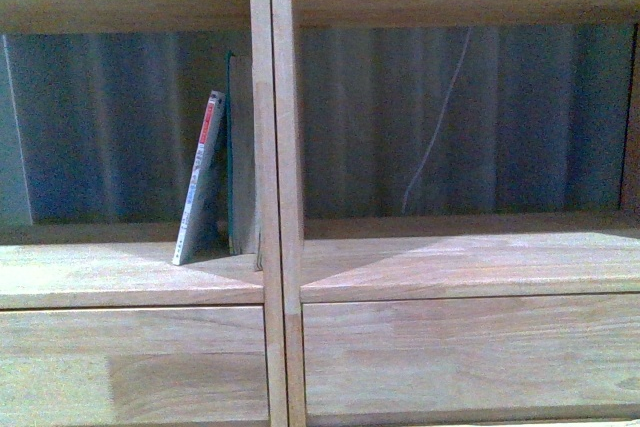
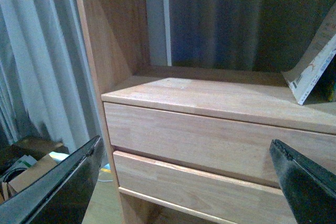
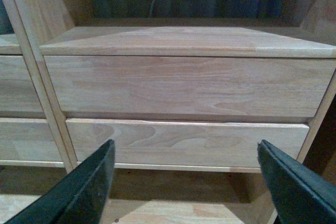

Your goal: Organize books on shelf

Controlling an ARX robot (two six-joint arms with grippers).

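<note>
1. Books and grippers: the left gripper (image 2: 186, 182) is spread wide with nothing between its dark fingers (image 2: 63, 187); it sits in front of the drawer fronts of the left column, apart from the books.
2. The right gripper (image 3: 189, 182) is likewise spread wide and holds nothing; its fingers (image 3: 79, 192) frame the drawer fronts (image 3: 184, 85) of the right column.
3. The pale paperback (image 1: 199, 179), with its red-and-white spine toward the front camera, stands on the floor of the left compartment, tilted so its top leans right against the dark teal book (image 1: 239, 167).
4. The dark teal book stands upright, just beside the central divider (image 1: 270, 147) of the shelf (image 1: 120, 272).
5. In the left wrist view the lower corner of the paperback (image 2: 315, 72) shows on the compartment floor, well off to the side of the gripper.
6. The right compartment (image 1: 460, 257) shows only bare wood.
7. Behind the open back hangs a grey-blue curtain (image 1: 110, 117), with a thin pale cord (image 1: 440, 122) running down behind the right compartment.
</note>
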